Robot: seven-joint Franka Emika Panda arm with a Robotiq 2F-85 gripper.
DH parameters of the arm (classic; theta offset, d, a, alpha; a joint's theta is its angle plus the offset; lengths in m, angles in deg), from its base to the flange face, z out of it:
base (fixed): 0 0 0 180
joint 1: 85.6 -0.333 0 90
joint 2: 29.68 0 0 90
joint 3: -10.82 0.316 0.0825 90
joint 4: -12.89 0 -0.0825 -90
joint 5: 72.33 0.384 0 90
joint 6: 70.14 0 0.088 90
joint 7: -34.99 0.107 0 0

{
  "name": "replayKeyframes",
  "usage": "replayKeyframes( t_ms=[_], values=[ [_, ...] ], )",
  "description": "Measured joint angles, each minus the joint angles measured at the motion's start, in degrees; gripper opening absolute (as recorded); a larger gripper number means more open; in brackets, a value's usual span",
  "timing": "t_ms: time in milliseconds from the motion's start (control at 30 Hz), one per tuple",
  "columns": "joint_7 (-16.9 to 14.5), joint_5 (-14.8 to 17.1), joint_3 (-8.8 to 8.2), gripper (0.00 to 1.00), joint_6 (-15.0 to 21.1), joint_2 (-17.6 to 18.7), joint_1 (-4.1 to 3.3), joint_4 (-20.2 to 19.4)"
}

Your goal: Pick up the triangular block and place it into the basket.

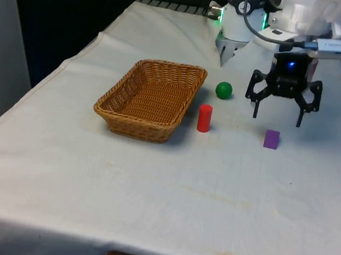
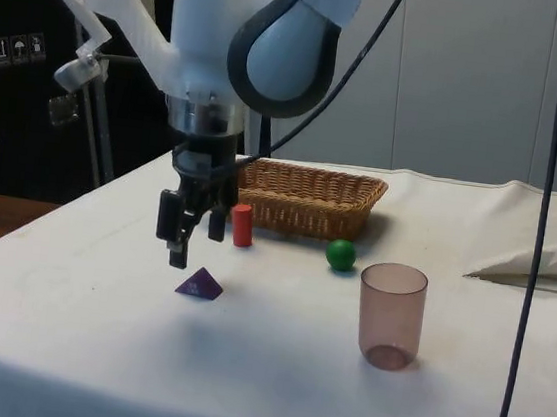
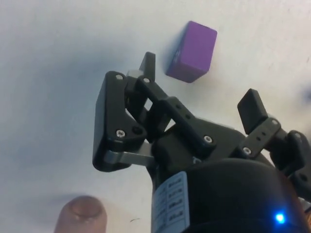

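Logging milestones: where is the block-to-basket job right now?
Done: nothing; the purple block lies on the cloth, the basket holds nothing. In hand: the open gripper hangs above the block, apart from it. Left: descend, grasp, carry it past the red cylinder, drop.

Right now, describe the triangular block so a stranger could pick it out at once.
Start at the wicker basket on the white cloth. Towards the front view's right stand a red cylinder and a green ball; further right lies the triangular block, apart from them, below the open gripper. It alone is purple, with sloping faces meeting at a ridge.
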State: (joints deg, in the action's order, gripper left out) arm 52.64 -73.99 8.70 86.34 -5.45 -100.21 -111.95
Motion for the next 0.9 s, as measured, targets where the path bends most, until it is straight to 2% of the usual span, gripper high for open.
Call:
replayKeyframes(
  t_ms=[300,767,900],
  values=[
    [-2.1,0.0,-0.23,1.0,2.5,1.8,0.06,-0.1],
    [-2.8,0.0,-0.17,1.0,6.8,4.1,0.06,-0.6],
    [-2.9,0.0,-0.17,0.83,7.3,4.5,0.06,-0.7]
  ],
)
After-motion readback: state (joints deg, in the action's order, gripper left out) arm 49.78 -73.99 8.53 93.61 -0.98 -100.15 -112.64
